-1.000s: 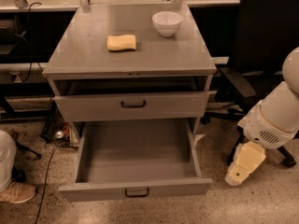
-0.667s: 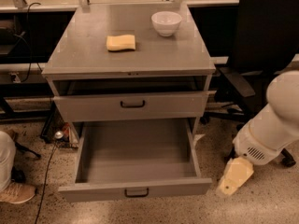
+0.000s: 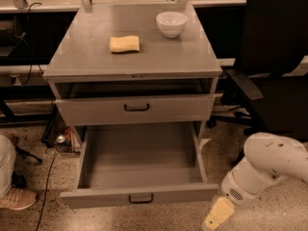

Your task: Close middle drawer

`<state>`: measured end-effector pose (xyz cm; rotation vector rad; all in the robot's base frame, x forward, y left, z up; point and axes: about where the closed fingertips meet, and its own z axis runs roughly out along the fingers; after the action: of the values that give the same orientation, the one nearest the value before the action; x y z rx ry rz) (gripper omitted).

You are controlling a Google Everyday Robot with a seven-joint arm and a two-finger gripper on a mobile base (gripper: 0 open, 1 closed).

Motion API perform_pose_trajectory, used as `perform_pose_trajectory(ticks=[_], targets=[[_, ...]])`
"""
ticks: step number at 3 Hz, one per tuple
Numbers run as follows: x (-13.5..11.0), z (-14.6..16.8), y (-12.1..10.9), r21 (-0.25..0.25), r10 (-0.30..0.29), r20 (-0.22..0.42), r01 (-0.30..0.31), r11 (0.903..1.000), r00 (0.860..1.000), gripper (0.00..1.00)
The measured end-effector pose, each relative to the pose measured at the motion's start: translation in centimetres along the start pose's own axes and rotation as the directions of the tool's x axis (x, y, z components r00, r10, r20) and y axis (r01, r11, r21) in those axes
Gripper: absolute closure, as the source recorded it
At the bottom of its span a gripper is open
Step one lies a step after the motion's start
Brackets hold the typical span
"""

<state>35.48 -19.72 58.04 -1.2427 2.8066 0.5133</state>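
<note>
The middle drawer is the wide, deep grey one pulled far out at the bottom of the grey cabinet. It is empty, and its low front panel carries a small dark loop handle. Above it, the drawer with the taller front panel sits slightly out. My gripper hangs low at the bottom right, just right of and slightly in front of the open drawer's front right corner, apart from it. The white arm rises behind it.
A yellow sponge and a white bowl sit on the cabinet top. A black office chair stands close on the right. A person's shoe and a floor cable are at the left.
My arm and gripper have moved down and to the left, closer to the open drawer's front right corner. The drawers have not moved.
</note>
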Motion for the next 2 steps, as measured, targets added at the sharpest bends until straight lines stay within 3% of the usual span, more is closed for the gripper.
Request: perform_pose_trajectory(ticks=[1,2], targets=[[0.12,4.97,-0.08,-0.038,0.037,0.012,-0.036,0.9986,0.999,0.18],[0.01,5.66,-0.21,-0.04,0.042,0.019,-0.041,0.9984,0.999,0.41]])
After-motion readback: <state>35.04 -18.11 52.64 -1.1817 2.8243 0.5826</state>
